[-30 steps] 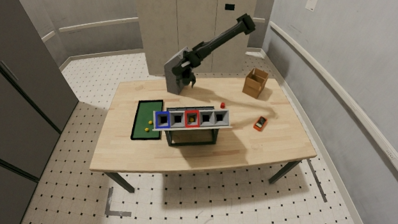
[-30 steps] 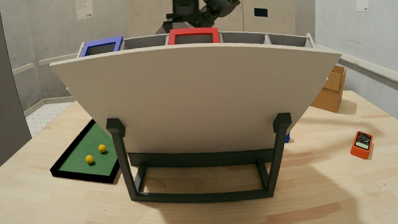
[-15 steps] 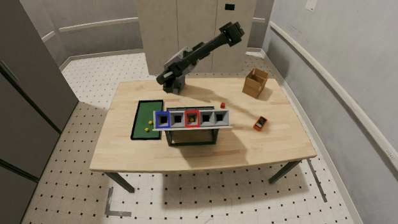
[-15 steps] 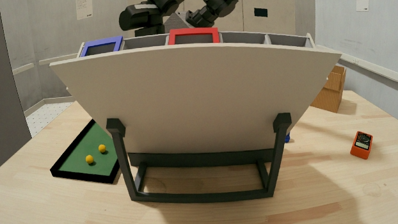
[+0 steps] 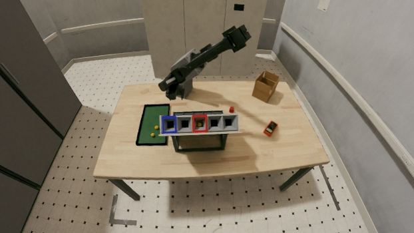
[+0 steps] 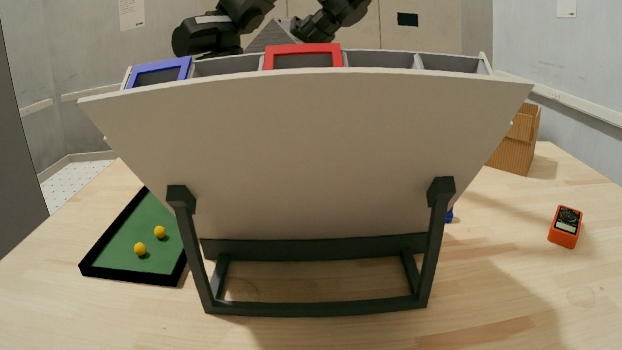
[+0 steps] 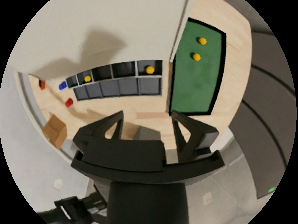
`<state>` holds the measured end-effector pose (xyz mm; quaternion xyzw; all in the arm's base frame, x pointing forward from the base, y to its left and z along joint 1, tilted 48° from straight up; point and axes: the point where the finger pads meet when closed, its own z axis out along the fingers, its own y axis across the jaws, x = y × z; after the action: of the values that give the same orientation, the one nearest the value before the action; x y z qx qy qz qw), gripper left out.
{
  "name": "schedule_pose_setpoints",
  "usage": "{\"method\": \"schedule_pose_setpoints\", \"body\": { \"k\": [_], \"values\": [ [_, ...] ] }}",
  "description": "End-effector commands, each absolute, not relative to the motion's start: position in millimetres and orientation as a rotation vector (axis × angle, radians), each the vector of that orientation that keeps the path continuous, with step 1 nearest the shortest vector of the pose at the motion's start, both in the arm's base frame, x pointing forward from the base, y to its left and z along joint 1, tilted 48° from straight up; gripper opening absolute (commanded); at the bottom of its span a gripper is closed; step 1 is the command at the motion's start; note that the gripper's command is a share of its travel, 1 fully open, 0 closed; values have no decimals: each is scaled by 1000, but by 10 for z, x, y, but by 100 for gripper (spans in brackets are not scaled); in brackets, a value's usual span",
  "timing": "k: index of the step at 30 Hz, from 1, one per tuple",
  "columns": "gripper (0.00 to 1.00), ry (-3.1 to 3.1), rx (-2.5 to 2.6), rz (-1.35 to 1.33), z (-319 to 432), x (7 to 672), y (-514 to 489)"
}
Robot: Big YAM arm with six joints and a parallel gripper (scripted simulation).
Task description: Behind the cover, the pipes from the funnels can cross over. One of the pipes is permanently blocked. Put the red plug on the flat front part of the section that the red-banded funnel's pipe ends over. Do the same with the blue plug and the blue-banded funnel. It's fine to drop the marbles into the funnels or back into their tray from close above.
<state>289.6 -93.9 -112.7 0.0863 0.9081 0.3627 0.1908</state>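
My gripper point(image 7: 147, 113) point(image 5: 173, 96) is open and empty. It hangs above the table behind the funnel rack, near the rack's tray end. The rack has a blue-banded funnel point(image 5: 170, 124) point(image 6: 159, 73) at one end and a red-banded funnel point(image 5: 200, 124) point(image 6: 303, 55) in the middle. A yellow marble point(image 5: 200, 124) shows inside the red-banded funnel. In the wrist view a marble point(image 7: 150, 70) sits in the section at the tray end. The red plug point(image 5: 231, 109) point(image 7: 41, 84) and the blue plug point(image 6: 449, 215) point(image 7: 61, 86) stand on the table behind the rack's far end.
A green tray point(image 5: 148, 116) point(image 6: 125, 225) point(image 7: 186, 83) beside the rack holds two yellow marbles point(image 5: 156, 126) point(image 6: 159, 231). The beige cover point(image 6: 310, 150) hides the pipes. An orange device point(image 5: 271, 128) point(image 6: 566, 226) and a cardboard box point(image 5: 265, 86) point(image 6: 520, 140) are on the right.
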Motion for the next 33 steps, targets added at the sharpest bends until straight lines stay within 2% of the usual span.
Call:
{"method": "schedule_pose_setpoints", "body": {
  "k": [1,13,33],
  "values": [
    [80,2531,222,971,-1265,3133,-1264],
    [80,2537,236,990,-1871,3725,-1952],
    [80,2533,239,982,-2096,3933,-2218]
  ]
}}
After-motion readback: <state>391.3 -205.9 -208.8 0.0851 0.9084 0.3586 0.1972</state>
